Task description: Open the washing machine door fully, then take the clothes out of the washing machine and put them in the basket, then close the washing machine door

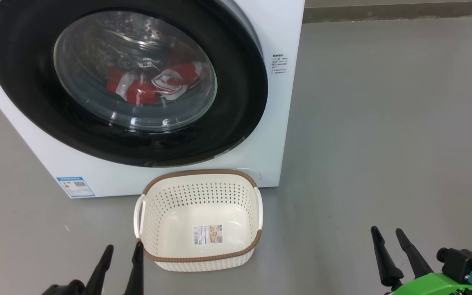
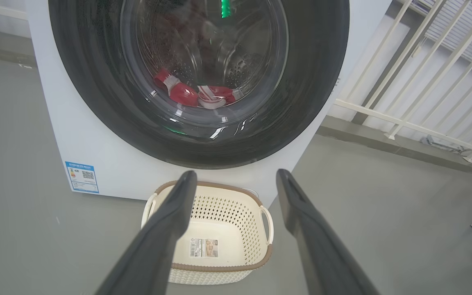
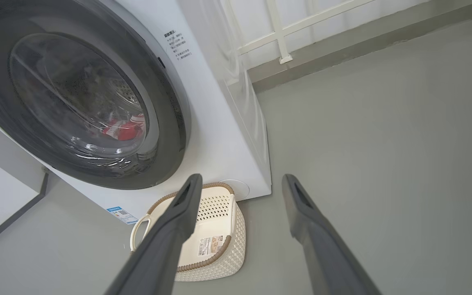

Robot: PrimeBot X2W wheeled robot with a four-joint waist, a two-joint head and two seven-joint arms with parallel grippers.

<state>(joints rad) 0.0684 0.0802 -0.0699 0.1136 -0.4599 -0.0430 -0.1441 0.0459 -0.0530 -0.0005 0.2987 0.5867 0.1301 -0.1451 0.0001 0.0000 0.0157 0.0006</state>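
At the lower left of the head view the left jaws stand wide apart and hold nothing, their fingers (image 1: 104, 262) hanging over the floor (image 1: 35, 237) just beside the basket's near left corner. Above them the washing machine door (image 1: 27, 90) lies shut against the washing machine (image 1: 273, 135), its black rim flush with the white front, so the first step looks not yet begun. Through the glass the clothes (image 1: 141, 88) lie in a red and white heap at the bottom of the drum; none is out. Further right, the basket (image 1: 199, 173) sits on the floor right before the machine, below the door, with just its label sticker inside. At the lower right the right jaws are likewise spread wide and bare, fingers (image 1: 379, 254) well apart from basket and machine. By my reading the whole task is left: opening, unloading, closing.
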